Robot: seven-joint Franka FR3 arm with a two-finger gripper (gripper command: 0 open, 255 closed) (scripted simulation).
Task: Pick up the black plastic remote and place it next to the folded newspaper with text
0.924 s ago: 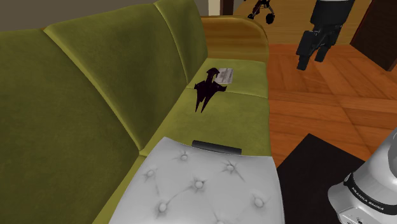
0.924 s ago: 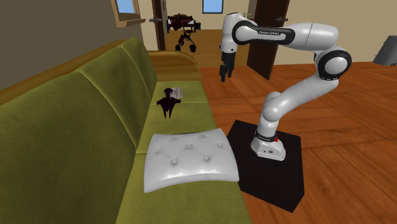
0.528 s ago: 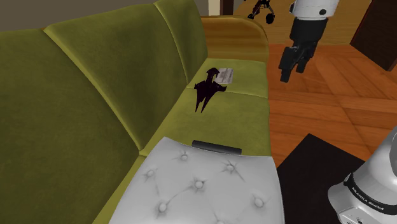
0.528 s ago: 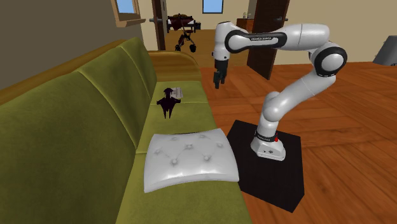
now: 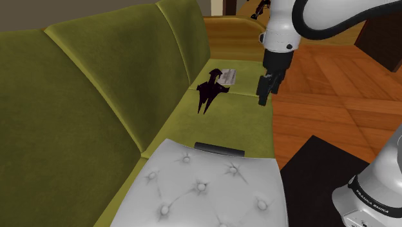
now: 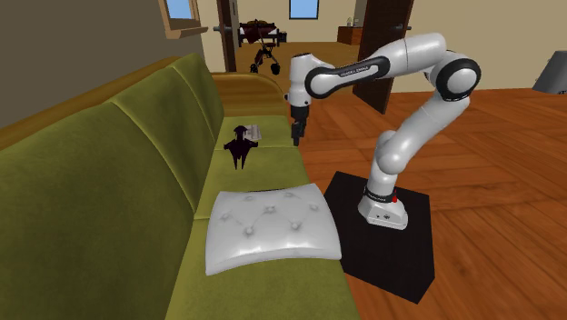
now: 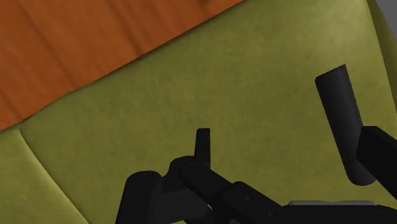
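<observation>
The black remote (image 5: pixel 220 149) lies flat on the olive sofa seat, against the far edge of a white tufted cushion (image 5: pixel 212 190); in the second exterior view the remote (image 6: pixel 262 190) is a thin dark strip at that cushion's edge. The folded newspaper (image 5: pixel 228 77) lies farther along the seat near the sofa's arm, with a dark purple figure (image 5: pixel 207 94) beside it. My gripper (image 5: pixel 263 98) hangs over the seat's front edge, between newspaper and remote and well apart from both. In the wrist view the gripper (image 7: pixel 267 105) is open, with green seat fabric and the remote showing between its fingers (image 7: pixel 340 118).
The sofa's backrest (image 5: pixel 96 84) rises along the shoulder view's left. Its rounded wooden arm (image 5: pixel 238 39) ends the seat beyond the newspaper. Wooden floor (image 5: pixel 335 84) lies in front of the sofa. My black stand (image 6: pixel 386 236) sits beside the cushion.
The arm has swung from over the wooden floor toward the sofa and come lower; the gripper now hangs over the seat's front edge. Remote, newspaper and figure have not moved.
</observation>
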